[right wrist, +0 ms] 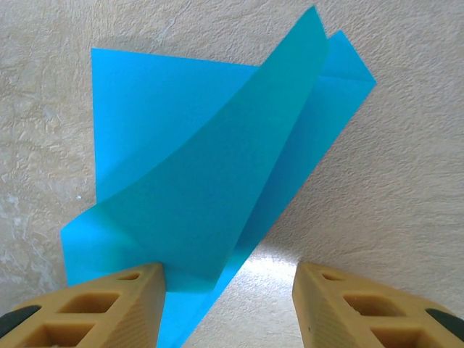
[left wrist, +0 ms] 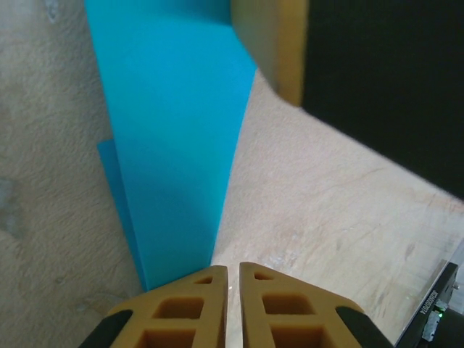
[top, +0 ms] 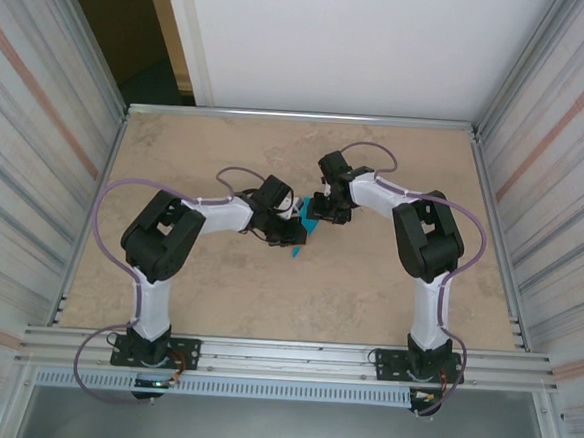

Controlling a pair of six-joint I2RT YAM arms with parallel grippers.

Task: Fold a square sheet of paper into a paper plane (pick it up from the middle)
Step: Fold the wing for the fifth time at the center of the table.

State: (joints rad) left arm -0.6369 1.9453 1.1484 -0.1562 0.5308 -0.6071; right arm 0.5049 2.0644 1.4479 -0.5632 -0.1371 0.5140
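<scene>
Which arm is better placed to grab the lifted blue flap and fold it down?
Right, probably. The right pincer is open with the paper flap lifted just ahead of it. The left pincer is shut at the paper's narrow tip, seemingly pinning it.

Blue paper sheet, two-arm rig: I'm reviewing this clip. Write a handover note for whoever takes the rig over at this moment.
Left gripper: shut, tips at the sheet's narrow end; whether it pinches the paper can't be told.
Right gripper: open, a raised flap beside one finger.
The square sheet of paper: mid-table between the grippers, partly folded, one flap standing up.
Done: at least one fold begun.
Left: press the flap flat, make the remaining folds.
</scene>
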